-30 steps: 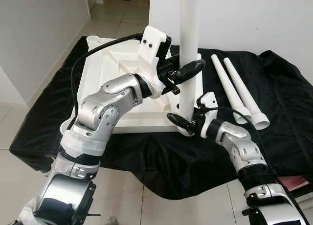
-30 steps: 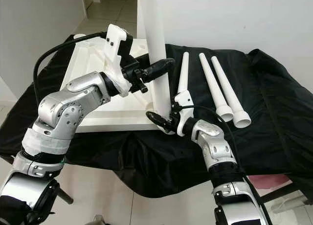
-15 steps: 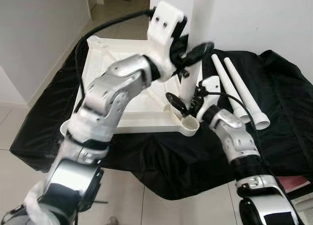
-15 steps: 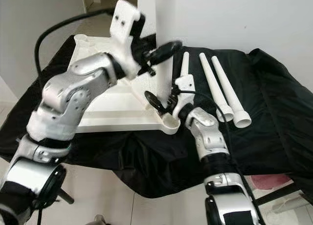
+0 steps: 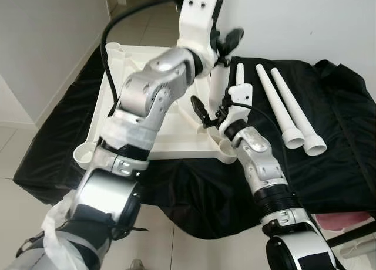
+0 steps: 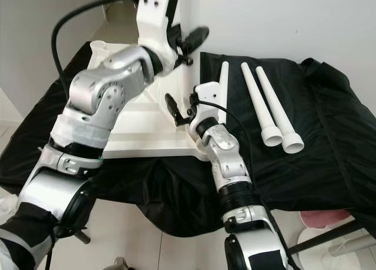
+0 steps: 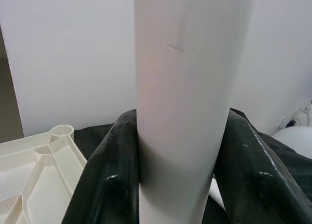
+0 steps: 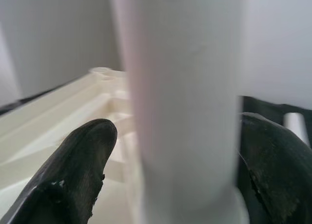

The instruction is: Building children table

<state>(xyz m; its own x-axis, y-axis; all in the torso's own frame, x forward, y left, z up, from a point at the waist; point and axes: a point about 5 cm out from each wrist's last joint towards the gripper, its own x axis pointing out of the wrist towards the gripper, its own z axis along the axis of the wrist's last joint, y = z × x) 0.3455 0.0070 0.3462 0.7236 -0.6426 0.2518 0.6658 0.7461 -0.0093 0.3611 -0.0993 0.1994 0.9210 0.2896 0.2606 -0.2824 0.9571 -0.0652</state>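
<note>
Left hand (image 7: 183, 185), clamped on the table leg (image 7: 183, 87), has risen; right hand (image 8: 170, 175) spread.

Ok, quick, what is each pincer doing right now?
Left pincer: shut on the upright white table leg, high up.
Right pincer: open, fingers either side of the same leg low down, gap showing at one finger.

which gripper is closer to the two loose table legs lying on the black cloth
Right. The right gripper sits low at the upright leg, beside the loose legs; the left gripper clamps that leg higher up.
</note>
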